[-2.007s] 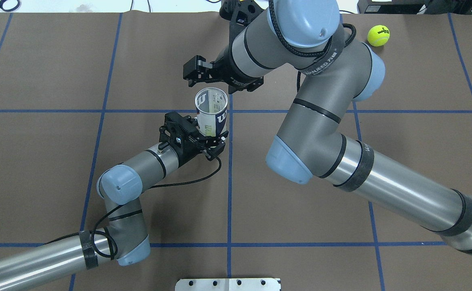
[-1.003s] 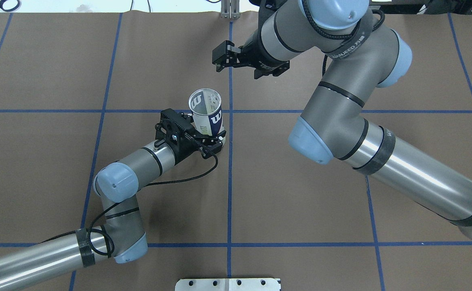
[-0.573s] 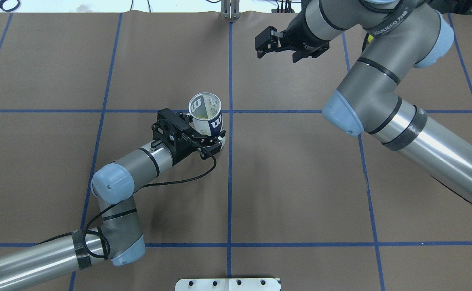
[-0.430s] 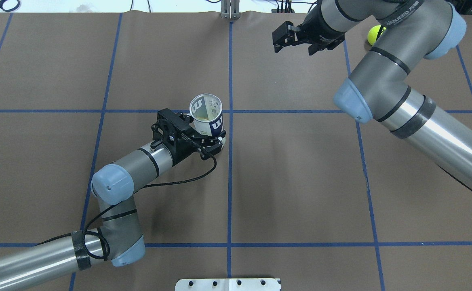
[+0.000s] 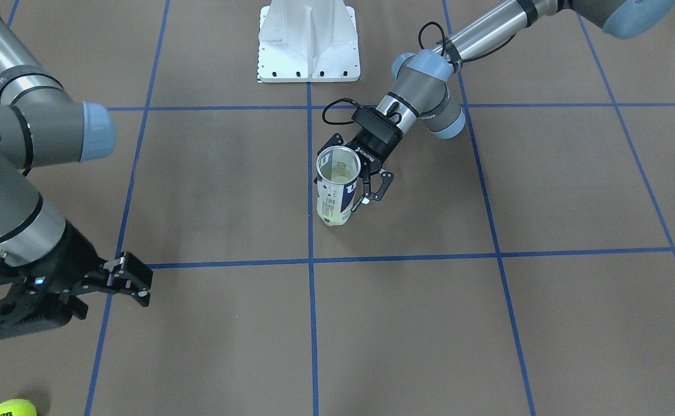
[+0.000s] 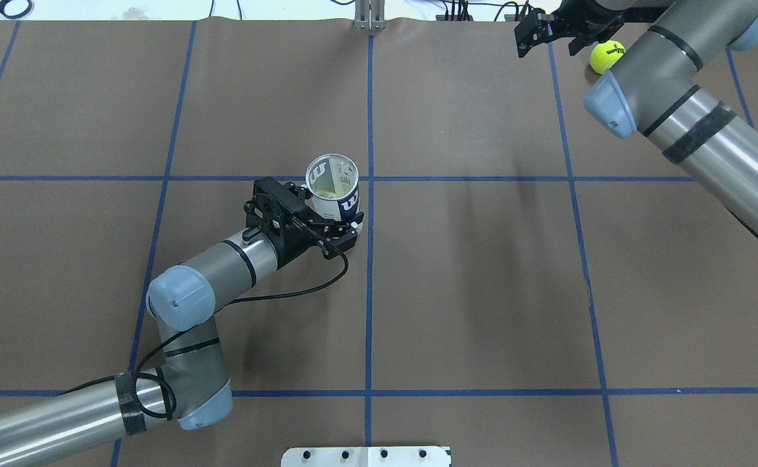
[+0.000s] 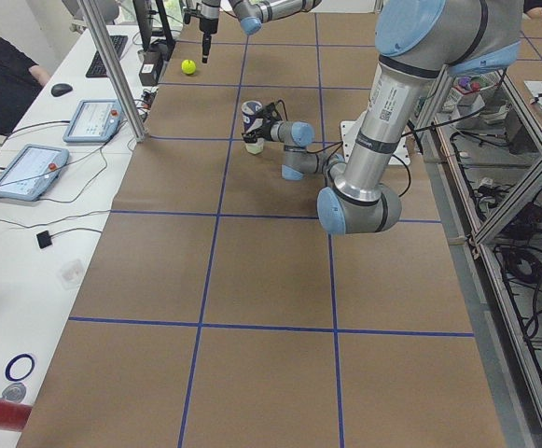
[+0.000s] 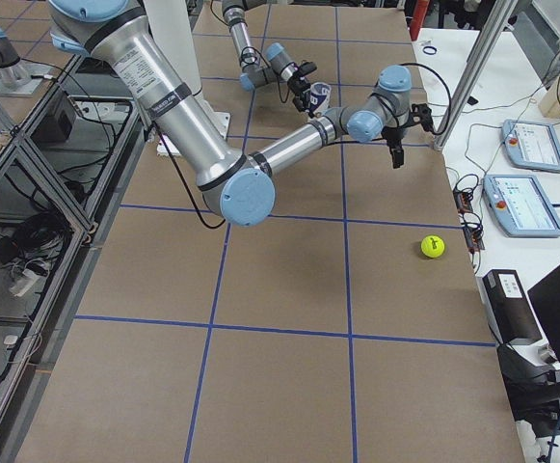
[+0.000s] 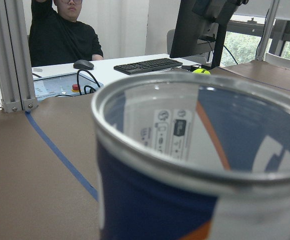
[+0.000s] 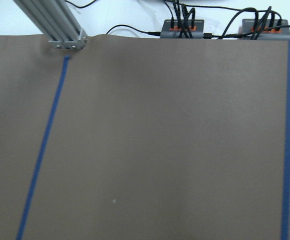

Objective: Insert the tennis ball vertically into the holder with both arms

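Note:
The holder (image 6: 332, 191) stands upright near the table's middle, a clear can with a white and navy label (image 5: 337, 188). A yellow-green shape shows at its bottom. My left gripper (image 6: 343, 222) is open around the holder; it also shows in the front view (image 5: 366, 186). The left wrist view is filled by the can's silver rim (image 9: 194, 165). A loose tennis ball (image 6: 607, 56) lies at the far right; it also shows in the front view (image 5: 13, 408). My right gripper (image 6: 523, 40) is open and empty, above the mat just left of that ball (image 5: 138, 284).
The white metal base (image 5: 308, 40) stands at the table's near edge between the arms. An aluminium post (image 10: 60, 30) stands at the far edge. A side table with tablets (image 7: 93, 119) and a seated operator (image 7: 0, 65) lies beyond it.
My right arm has swung from beside the holder's mouth to the far right corner, toward the loose ball, gripper open throughout. The left gripper has opened around the holder, which shifted only slightly.

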Robot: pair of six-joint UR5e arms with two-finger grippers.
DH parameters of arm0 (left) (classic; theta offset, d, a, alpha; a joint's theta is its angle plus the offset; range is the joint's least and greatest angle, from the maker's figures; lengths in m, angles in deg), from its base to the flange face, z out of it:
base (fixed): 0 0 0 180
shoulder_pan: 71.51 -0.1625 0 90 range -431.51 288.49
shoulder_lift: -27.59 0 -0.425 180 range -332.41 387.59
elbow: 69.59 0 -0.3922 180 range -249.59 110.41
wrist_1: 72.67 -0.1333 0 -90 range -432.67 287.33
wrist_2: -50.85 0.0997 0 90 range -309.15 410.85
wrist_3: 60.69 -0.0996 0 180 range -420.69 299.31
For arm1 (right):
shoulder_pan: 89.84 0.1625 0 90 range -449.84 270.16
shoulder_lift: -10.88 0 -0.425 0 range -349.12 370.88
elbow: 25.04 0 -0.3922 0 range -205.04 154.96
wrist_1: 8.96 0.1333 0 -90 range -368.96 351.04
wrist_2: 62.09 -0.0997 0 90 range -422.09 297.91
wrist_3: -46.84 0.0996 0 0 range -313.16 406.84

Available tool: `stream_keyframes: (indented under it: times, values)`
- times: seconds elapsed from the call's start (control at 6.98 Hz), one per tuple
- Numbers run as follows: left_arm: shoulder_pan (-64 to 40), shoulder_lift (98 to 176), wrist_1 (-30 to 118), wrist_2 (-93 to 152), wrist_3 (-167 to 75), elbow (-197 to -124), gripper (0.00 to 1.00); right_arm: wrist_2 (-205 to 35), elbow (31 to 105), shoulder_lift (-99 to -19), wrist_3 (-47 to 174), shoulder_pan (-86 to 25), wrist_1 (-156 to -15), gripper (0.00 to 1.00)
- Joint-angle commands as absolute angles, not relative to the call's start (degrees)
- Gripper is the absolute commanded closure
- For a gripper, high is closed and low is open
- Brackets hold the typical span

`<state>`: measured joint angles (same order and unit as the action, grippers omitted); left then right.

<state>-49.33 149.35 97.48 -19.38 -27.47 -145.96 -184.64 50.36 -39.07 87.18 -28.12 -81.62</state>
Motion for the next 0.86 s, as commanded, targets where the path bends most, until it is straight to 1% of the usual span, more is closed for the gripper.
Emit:
stream_keyframes:
  times: [0.0, 0.14, 0.43, 0.72]
  values:
    - [-49.36, 147.75, 97.48, -19.37, -27.47, -146.06, 0.01, -182.87, 38.91, -37.37, 78.69, -25.16, -77.55, 0.01]
    - [-49.36, 147.65, 97.48, -19.37, -27.47, -146.06, 0.01, -180.68, 32.68, -37.28, 72.83, -24.11, -72.82, 0.01]
    - [-49.36, 147.65, 97.48, -19.37, -27.47, -146.06, 0.01, -174.61, 22.30, -37.28, 69.02, -24.36, -61.06, 0.01]
    - [-49.36, 147.65, 97.48, -19.37, -27.47, -146.06, 0.01, -169.78, 20.06, -36.76, 67.32, -24.71, -60.11, 0.01]
